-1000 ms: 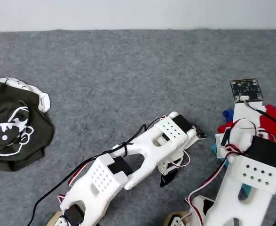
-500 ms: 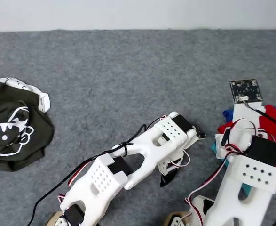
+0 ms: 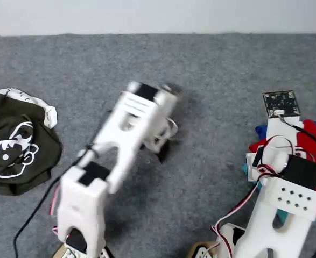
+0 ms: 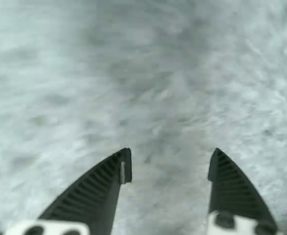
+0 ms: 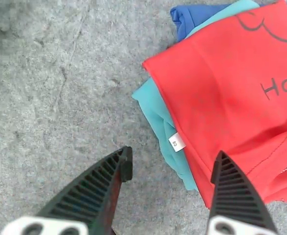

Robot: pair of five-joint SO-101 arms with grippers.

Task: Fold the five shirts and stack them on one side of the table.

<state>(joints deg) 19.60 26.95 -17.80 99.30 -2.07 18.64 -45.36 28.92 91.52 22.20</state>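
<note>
A grey, felt-like surface (image 3: 222, 70) runs back to a pale wall. On its left side lies a black shirt (image 3: 15, 145) with a white cartoon print, loosely bunched rather than squarely folded. A white strip (image 3: 46, 112) shows at its upper edge; this may be a second shirt beneath it, but I cannot tell.

On the right side sits a stack: a red shirt (image 5: 221, 88) on top, a teal shirt (image 5: 155, 105) under it with its edge sticking out, and a blue shirt (image 5: 192, 14) at the bottom, of which a corner shows. A small white label (image 5: 176, 142) lies at the red shirt's hem.

The left tool (image 4: 170, 164) is released, its dark fingers spread wide over bare grey surface near the middle, well apart from both the black shirt and the stack; in the high view it (image 3: 161, 152) hangs below the outstretched white arm.

The right tool (image 5: 172, 166) is also released. It hovers at the stack's near corner, one finger over bare surface and the other over the red shirt.
</note>
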